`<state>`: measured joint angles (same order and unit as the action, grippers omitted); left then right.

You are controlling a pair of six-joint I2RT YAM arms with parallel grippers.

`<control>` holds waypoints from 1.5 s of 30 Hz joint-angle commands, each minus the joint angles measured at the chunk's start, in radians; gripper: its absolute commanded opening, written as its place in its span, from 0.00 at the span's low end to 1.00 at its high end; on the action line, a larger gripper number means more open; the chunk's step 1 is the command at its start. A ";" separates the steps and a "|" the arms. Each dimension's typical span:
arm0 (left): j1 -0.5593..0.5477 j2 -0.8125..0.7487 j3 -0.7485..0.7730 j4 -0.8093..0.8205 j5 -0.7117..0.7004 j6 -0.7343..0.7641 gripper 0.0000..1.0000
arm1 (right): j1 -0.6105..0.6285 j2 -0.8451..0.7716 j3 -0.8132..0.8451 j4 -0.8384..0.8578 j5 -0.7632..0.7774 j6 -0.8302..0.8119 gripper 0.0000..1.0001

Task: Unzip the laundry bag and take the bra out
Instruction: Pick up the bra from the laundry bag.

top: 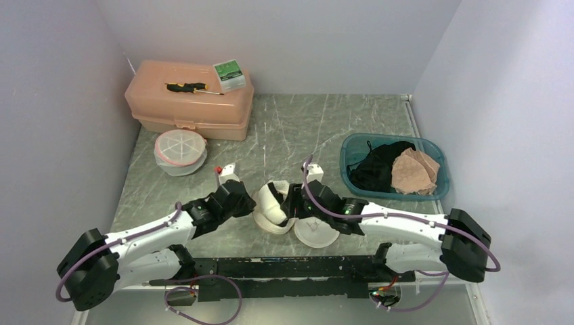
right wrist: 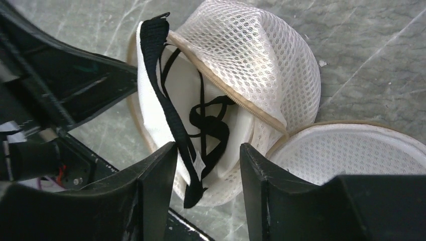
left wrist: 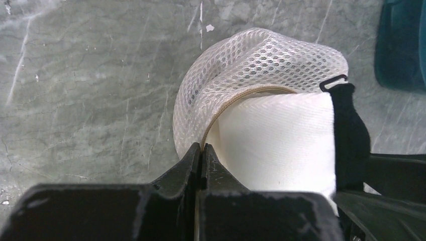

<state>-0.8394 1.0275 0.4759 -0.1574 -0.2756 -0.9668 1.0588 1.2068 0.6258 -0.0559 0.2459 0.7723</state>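
Note:
The white mesh laundry bag [top: 269,205] [left wrist: 261,60] [right wrist: 256,55] stands unzipped between both arms, its flat round lid [top: 316,233] [right wrist: 346,150] folded down on the table to the right. The bra shows as black straps [right wrist: 166,100] [left wrist: 346,130] spilling out of the opening over the white lining. My left gripper [top: 252,203] [left wrist: 202,148] is shut on the bag's tan zipper edge. My right gripper [top: 292,203] [right wrist: 208,155] is open at the bag's mouth. A black strap end hangs between its fingers, close to the left finger, and neither finger pinches it.
A peach toolbox [top: 189,101] with a screwdriver and a green box on it stands at the back left. A second round mesh bag [top: 179,150] lies in front of it. A teal bin [top: 352,145] holding dark and pink clothes sits at the right. Walls close in on both sides.

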 commanded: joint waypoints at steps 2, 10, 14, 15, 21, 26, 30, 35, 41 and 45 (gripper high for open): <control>-0.001 0.056 0.046 0.066 0.028 0.000 0.03 | 0.010 -0.078 -0.001 -0.038 -0.019 0.034 0.55; -0.001 0.105 0.073 0.094 0.048 0.002 0.03 | 0.007 -0.052 -0.028 0.021 -0.071 0.053 0.65; 0.000 0.113 0.085 0.093 0.048 0.003 0.03 | 0.024 -0.056 -0.015 0.034 -0.068 0.032 0.71; 0.000 0.115 0.088 0.094 0.047 0.005 0.03 | 0.036 -0.059 -0.011 0.033 -0.055 0.018 0.72; -0.001 0.138 0.128 0.079 0.044 0.024 0.03 | 0.124 -0.163 -0.030 0.015 0.108 0.004 0.73; 0.000 0.152 0.127 0.091 0.047 0.021 0.03 | 0.196 -0.285 -0.035 -0.003 0.254 -0.026 0.70; -0.001 0.161 0.132 0.088 0.047 0.020 0.03 | 0.213 -0.261 0.005 0.037 0.133 -0.108 0.57; -0.001 0.163 0.129 0.093 0.053 0.015 0.03 | 0.212 -0.073 0.106 0.007 -0.018 -0.140 0.42; 0.000 0.134 0.112 0.078 0.056 0.004 0.03 | 0.176 0.047 0.147 -0.085 0.129 -0.078 0.33; -0.001 0.098 0.091 0.065 0.047 -0.001 0.03 | 0.105 0.060 0.103 -0.058 0.140 -0.055 0.30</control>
<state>-0.8394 1.1774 0.5732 -0.0952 -0.2325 -0.9596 1.2232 1.2716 0.7338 -0.1272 0.3286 0.6868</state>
